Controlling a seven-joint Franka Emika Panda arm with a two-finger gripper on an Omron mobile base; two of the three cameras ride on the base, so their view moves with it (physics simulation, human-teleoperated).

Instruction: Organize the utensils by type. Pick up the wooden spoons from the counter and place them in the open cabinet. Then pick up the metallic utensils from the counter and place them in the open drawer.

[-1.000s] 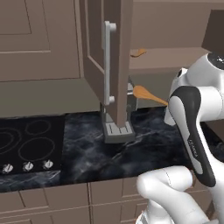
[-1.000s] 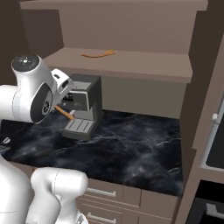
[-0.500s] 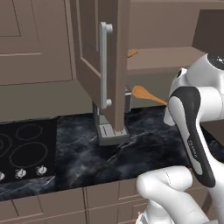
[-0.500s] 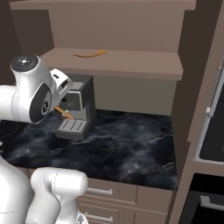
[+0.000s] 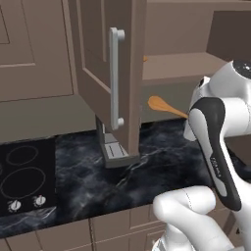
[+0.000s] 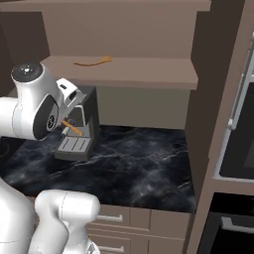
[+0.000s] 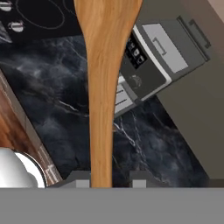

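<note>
— Starting at the left, what lies on the counter [image 5: 162,166]?

— Glossy black stone with pale veining. A black cooktop [image 5: 22,179] with two small knobs is set into its far left end. Next comes a grey coffee machine [image 6: 79,129] with a drip tray, partly behind the cabinet door [image 5: 115,73], which stands swung open with its long silver bar handle facing us.

— And the cabinet [image 6: 124,69] itself?

— Open, taupe, with a plain shelf. One wooden spoon [image 6: 92,61] lies flat on that shelf, toward its left part in the right base view.

— The other spoon?

— The held spoon [image 7: 105,83] is clamped in the gripper [image 7: 107,180], fingers closed on its handle, bowl pointing away over the counter, in front of the coffee machine.

— Further right?

— Bare counter, then a tall dark unit with a built-in oven [image 6: 238,139].
</note>
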